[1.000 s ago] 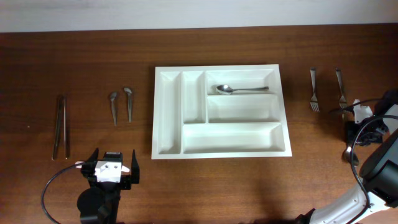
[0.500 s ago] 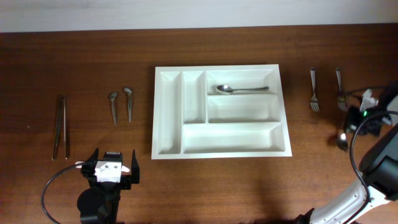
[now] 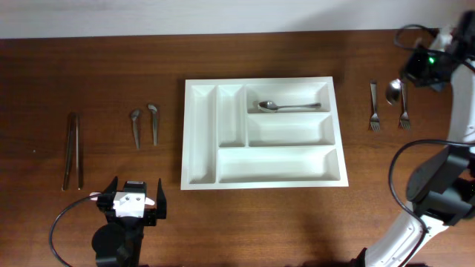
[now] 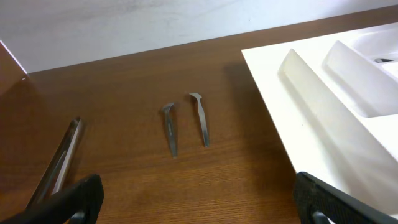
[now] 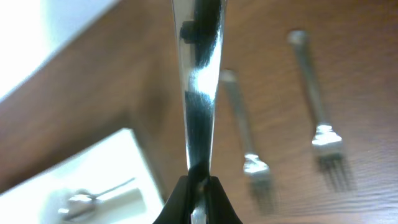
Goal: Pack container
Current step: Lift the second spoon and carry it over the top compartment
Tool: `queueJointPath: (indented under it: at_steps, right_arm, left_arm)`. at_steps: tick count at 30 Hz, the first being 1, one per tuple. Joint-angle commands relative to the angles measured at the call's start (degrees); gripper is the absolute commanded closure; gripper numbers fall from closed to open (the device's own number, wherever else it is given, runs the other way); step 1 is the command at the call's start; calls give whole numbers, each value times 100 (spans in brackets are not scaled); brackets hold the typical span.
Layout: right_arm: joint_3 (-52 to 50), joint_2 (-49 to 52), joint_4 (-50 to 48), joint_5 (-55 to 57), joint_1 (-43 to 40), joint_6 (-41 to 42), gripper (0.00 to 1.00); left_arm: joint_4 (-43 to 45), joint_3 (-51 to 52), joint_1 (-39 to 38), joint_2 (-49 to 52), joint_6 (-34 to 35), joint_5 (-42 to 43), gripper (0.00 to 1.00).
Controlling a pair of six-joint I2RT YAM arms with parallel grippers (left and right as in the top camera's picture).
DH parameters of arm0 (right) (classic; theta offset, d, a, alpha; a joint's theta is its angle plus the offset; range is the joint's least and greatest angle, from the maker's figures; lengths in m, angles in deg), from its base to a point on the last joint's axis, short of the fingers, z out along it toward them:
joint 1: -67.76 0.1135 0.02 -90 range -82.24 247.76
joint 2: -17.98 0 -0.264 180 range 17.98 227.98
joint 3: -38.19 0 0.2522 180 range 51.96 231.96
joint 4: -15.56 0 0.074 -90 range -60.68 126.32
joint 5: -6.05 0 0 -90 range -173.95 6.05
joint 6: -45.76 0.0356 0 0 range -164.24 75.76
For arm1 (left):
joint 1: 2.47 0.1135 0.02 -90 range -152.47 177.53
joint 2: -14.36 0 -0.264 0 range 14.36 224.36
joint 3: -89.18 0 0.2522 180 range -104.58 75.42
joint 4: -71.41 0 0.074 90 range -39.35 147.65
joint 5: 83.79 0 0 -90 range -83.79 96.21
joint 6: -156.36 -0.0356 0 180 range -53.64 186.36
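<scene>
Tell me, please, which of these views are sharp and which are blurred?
Overhead: sharp, evenly lit across the container. Left wrist: crisp too. Right wrist: soft throughout; the spoon in the right claw carries bright glare, forks smeared.

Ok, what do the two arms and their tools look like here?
The left tool has black fingers flanking a white faceplate with small dark marks, on a black wrist; a black cable loops beside it. The right arm alternates white links and black joints, trails a dark cable loop, and shows a small green light near its black tool.
</scene>
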Motion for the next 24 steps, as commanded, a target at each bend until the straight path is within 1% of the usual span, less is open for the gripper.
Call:
queueJointPath:
  at_steps: [1,4,9,13,18,24]
  right_arm:
    - [227,-55,2,-114,424,1325,96]
    - [208,-52,-138,-111,798,2485,96]
    - [203,-50,-564,-28,1410,4170,96]
    - [203,-42,-691,638,1873,5379,96]
    - [184,-42,-691,1423,2350,6052,96]
    - [118,31,-702,2111,2865,7130,96]
  left_arm:
    - [15,33,24,-35,48,61,1]
    - [15,33,24,-35,48,61,1]
    - [15,33,24,-35,48,61,1]
    - [15,33,24,-35,48,61,1]
    - [15,33,24,-35,48,61,1]
    - [15,33,24,-35,48,61,1]
